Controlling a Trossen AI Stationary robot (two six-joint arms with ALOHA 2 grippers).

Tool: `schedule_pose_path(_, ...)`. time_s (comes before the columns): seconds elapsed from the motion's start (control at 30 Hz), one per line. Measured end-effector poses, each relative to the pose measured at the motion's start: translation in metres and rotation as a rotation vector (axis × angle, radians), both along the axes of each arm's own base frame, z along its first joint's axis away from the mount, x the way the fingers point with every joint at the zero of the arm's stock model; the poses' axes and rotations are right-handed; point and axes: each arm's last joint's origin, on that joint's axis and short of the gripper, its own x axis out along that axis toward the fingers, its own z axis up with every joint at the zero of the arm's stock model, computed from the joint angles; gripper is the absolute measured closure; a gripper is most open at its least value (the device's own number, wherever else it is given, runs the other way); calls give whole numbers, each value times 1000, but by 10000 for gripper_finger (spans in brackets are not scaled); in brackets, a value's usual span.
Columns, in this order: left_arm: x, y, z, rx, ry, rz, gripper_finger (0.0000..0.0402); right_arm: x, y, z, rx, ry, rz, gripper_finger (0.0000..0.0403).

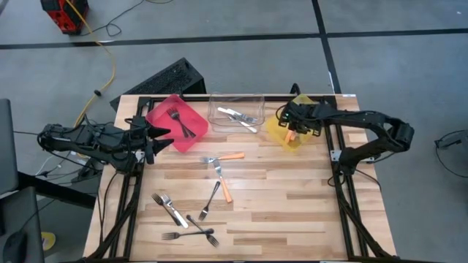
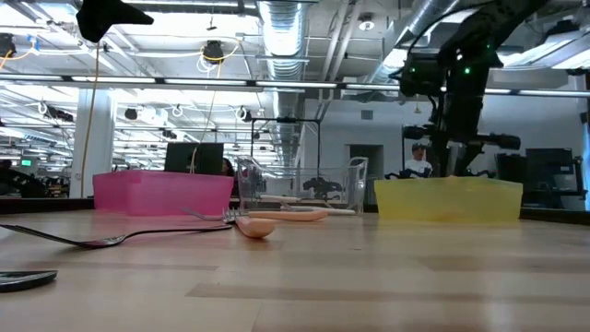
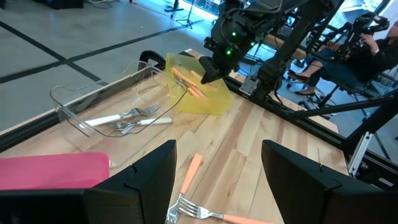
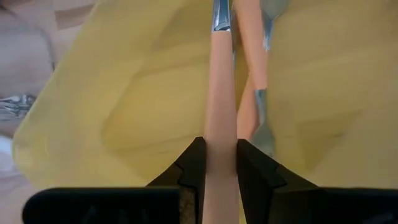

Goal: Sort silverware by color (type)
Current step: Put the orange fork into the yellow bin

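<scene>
Orange-handled fork (image 4: 221,93) pinched in right end effector (image 4: 221,163), clearly visible from wrist, above yellow bin (image 4: 124,93)

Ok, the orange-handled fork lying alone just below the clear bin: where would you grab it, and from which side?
Take the orange-handled fork by its handle, coming straight down from above. It lies flat on the table, handle pointing right and tines left, with bare wood on both sides of the handle. The fingers should straddle the handle across its width. The open left gripper sits nearer; the right gripper is shut on another orange fork over the yellow bin.
</scene>
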Motion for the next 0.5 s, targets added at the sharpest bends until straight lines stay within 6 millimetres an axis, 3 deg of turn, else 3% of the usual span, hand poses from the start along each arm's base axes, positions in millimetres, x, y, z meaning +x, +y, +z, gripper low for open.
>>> schedule_pose_path(0.5, 0, 1, 0, 9, -1, 24, 182, -5, -6, -12, -16, -12, -1, 315)
